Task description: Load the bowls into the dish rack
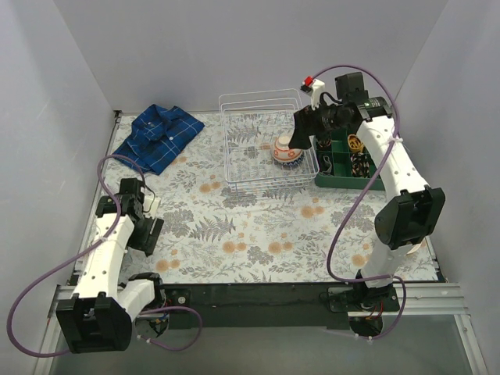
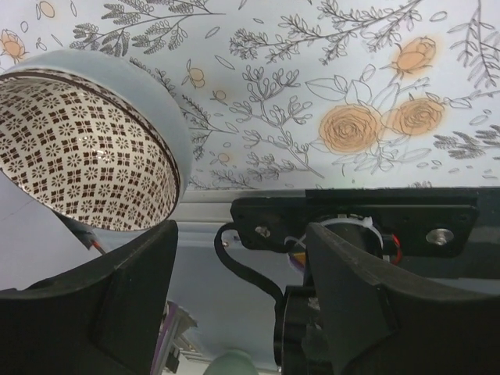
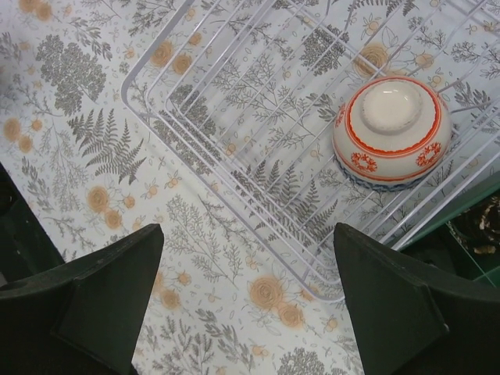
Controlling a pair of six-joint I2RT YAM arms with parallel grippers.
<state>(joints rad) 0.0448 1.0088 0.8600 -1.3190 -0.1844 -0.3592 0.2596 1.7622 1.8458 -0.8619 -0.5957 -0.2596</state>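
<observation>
While the right tool hangs spread apart above it, dish rack: at 12 o'clock on the surface.
Red-banded bowl: upside down in the dish rack, in its 4 o'clock part.
Brown-patterned bowl: at 8 o'clock, beside left tool, whose fingers are apart; not loaded.
Handling: I judge it stiff, glazed, breakable; pinch the rim.

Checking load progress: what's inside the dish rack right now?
One red-patterned bowl, upside down, in the dish rack near the green tray. Anything beneath the overturned bowl is hidden.
</observation>
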